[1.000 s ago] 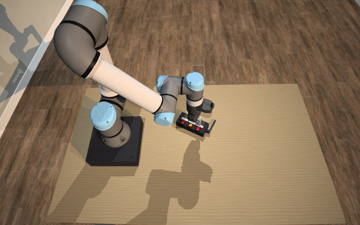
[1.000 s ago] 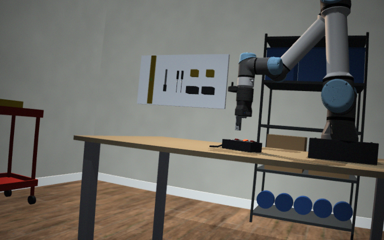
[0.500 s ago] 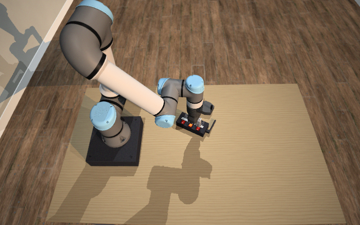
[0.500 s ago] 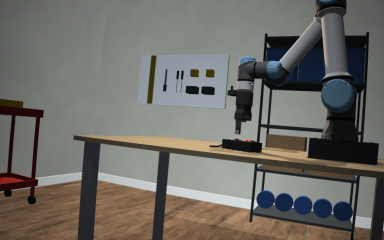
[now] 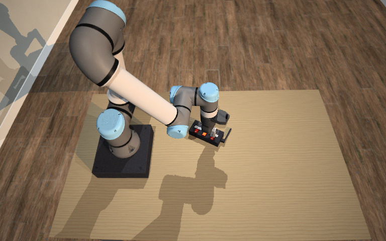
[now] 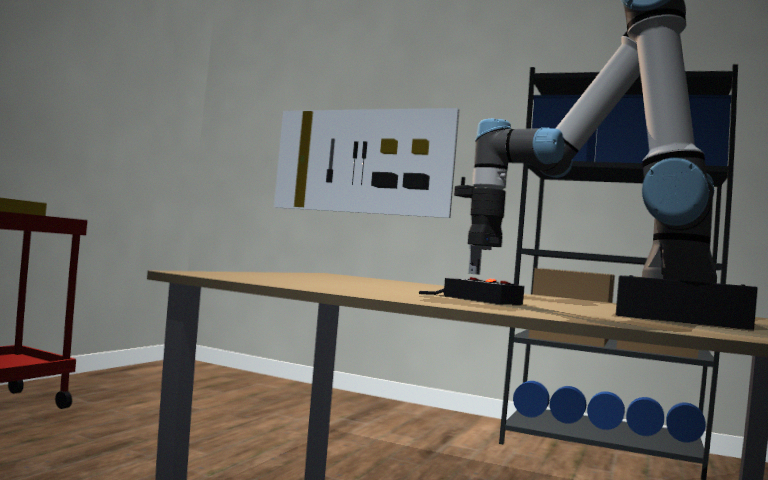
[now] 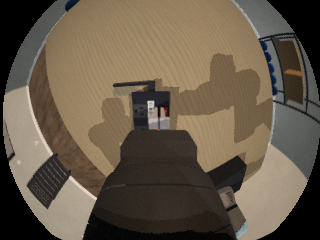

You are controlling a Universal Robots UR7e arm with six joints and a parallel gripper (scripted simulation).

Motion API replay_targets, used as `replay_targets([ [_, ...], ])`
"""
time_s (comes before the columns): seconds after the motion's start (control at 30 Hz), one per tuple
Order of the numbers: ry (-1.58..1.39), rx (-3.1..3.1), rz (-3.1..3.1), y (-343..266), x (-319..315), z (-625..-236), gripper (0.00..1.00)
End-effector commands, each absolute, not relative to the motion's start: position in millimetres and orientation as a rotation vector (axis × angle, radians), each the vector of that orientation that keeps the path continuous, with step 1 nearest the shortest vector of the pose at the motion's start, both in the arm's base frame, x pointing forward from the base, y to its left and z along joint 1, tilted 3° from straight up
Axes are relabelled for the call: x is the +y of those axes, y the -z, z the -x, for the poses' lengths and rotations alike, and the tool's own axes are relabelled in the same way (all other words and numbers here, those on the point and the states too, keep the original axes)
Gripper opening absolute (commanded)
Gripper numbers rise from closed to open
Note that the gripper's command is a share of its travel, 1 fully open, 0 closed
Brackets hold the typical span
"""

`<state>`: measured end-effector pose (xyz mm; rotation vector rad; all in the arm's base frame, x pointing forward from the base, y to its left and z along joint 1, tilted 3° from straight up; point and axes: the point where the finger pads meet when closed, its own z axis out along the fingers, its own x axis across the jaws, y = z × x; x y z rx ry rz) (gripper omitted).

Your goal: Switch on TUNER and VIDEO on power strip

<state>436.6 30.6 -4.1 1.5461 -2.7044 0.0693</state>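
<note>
1. Power strip (image 5: pixel 206 136): black, lying flat on the tabletop (image 5: pixel 279 158), right way up, just beside the arm's base (image 5: pixel 142 170) on the side away from the wall. Its long axis runs slantwise in the top view.
2. Three red rocker switches show along its upper face: one at the end nearest the base (image 5: pixel 196 130), a middle one (image 5: pixel 204 134) that looks brighter orange, one at the far end (image 5: pixel 211 138). White label strips sit beside them; the lettering is too small to read, so I cannot tell which is TUNER or VIDEO.
3. A short black cord stub (image 5: pixel 226 134) sticks out from the strip's far end.
4. Gripper (image 6: pixel 474 267): pointing straight down over the strip's far end. Jaws are pressed together with nothing between them.
5. In the exterior view the tip hangs just above the strip (image 6: pixel 483 290), with a thin gap showing; contact not confirmed.
6. In the top view the light fingertips (image 5: pixel 213 132) overlap the strip next to the far-end switch.
7. Wrist view: gripper body fills the lower frame; the strip (image 7: pixel 148 110) lies directly ahead of the tip.
8. Background: shelf rack (image 6: pixel 734 169), red cart (image 6: pixel 42 223), wall board (image 6: pixel 430 164), all well apart from the strip.
</note>
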Motion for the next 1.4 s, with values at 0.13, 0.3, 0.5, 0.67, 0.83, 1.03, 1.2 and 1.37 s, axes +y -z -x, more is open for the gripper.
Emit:
replay_targets([
  [0.13, -0.068, -2.704, -1.545, 7.9, 30.1, -435.6, 0.0],
  [0.3, -0.07, -2.705, -1.545, 7.5, 30.0, -435.9, 0.0],
  [0.5, -0.07, -2.705, -1.545, 7.4, 30.0, -435.9, 0.0],
  [0.67, -0.07, -2.705, -1.545, 7.4, 30.0, -435.9, 0.0],
  [0.83, -0.07, -2.705, -1.545, 7.4, 30.0, -435.9, 0.0],
  [1.03, -0.07, -2.705, -1.545, 7.4, 30.0, -435.9, 0.0],
  [1.2, -0.07, -2.705, -1.545, 7.4, 30.0, -435.9, 0.0],
  [1.37, -0.07, -2.705, -1.545, 7.4, 30.0, -435.9, 0.0],
])
